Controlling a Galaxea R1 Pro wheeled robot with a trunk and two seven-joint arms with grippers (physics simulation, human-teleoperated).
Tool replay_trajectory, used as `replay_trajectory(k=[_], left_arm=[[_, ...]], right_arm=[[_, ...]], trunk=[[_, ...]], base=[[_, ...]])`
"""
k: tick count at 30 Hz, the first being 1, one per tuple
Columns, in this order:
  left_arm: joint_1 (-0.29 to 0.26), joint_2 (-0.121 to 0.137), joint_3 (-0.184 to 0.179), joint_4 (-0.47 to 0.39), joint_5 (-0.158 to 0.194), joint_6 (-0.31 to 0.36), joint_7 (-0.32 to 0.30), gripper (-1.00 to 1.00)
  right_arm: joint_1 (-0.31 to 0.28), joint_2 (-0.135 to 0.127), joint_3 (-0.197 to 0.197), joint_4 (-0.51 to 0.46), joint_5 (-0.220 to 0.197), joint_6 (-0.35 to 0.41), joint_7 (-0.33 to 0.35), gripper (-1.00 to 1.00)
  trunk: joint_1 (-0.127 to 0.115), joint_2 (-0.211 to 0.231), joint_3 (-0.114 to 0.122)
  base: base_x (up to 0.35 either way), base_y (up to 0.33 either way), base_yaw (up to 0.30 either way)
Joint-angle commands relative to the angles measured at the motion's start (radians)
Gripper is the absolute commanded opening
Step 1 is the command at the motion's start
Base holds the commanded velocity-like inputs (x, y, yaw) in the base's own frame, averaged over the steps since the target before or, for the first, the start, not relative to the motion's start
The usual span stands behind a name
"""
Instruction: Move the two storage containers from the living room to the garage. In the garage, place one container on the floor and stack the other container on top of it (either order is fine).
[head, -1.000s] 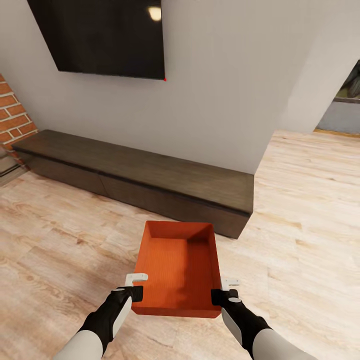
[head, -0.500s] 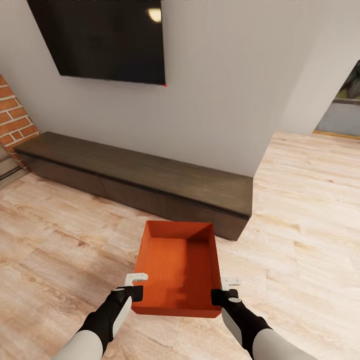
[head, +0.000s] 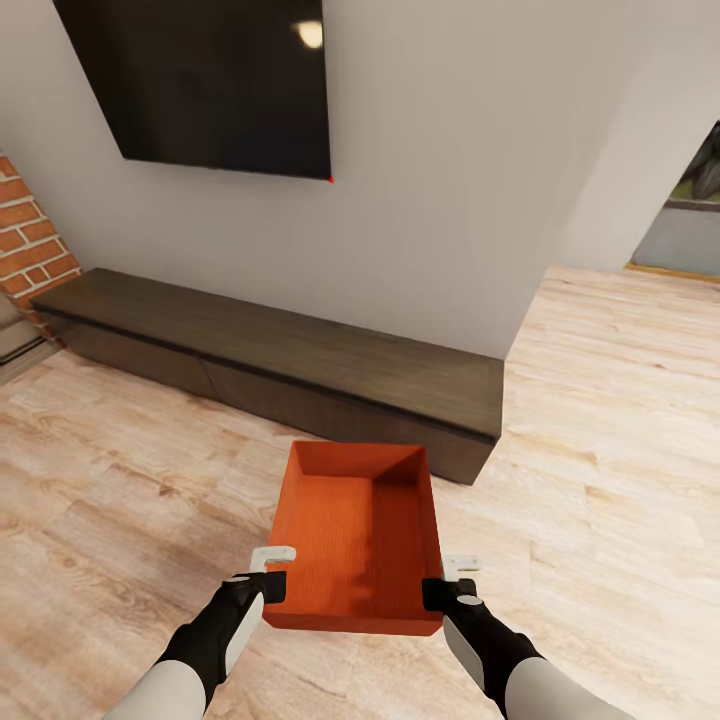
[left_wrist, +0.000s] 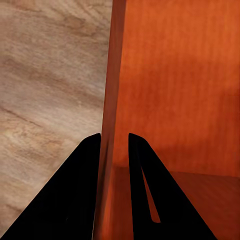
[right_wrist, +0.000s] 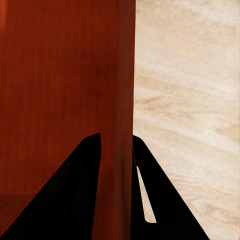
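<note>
Both grippers' fingers (left_wrist: 92, 165) clamp storage container (head: 355, 535) side walls, low cabinet (head: 300, 370) ahead, plank floor (head: 620, 420) open rightward

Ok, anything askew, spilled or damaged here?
Nothing stands out. The orange bin sits level and empty between the left gripper and the right gripper, each pinching a side wall. The floor shows no spill.

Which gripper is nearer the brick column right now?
Left. The left gripper, clamped on the storage container's left wall, sits on the brick column's side; the right gripper, clamped on the opposite wall, is farther away across the container.
</note>
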Motion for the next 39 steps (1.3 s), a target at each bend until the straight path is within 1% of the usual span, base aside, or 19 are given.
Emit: replay_trajectory(k=[1,39], left_arm=[[0.000,0.002,0.006,0.000,-0.014,0.009,0.027,-1.00],[0.000,0.002,0.009,-0.008,-0.014,0.008,0.027,-1.00]], right_arm=[[-0.001,-0.003,-0.012,-0.005,0.017,0.000,-0.013,-1.00],[-0.001,-0.003,-0.012,-0.007,0.017,0.000,-0.012,-1.00]], trunk=[[-0.004,0.007,0.003],[-0.150,0.273,0.122]], base=[[0.000,0.000,0.000],[0.000,0.000,0.000]])
